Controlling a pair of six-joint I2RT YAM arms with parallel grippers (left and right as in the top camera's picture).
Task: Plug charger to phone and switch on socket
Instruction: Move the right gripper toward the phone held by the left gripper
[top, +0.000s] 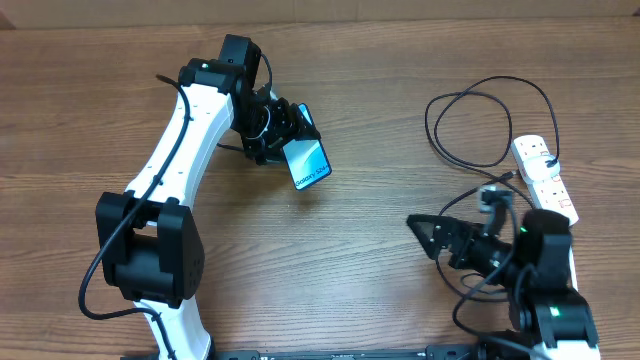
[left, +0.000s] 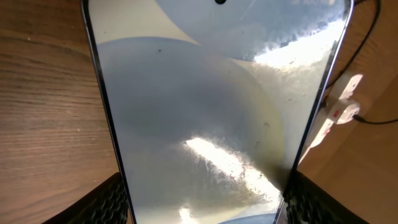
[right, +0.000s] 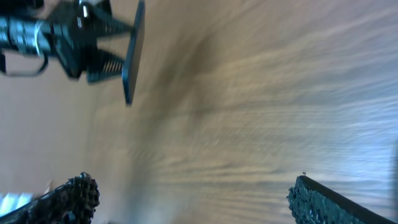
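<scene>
My left gripper is shut on the phone and holds it tilted above the table, its light blue screen facing up. In the left wrist view the phone fills the frame between the two fingers. My right gripper is open and empty, well above the table at the right and pointing left toward the phone. The right wrist view shows the phone edge-on, far ahead of the open fingers. The charger cable loops on the table at the back right. The white socket strip lies beside it.
The socket strip also shows at the right edge of the left wrist view, with a stretch of black cable above it. The wooden table lies bare between the two arms.
</scene>
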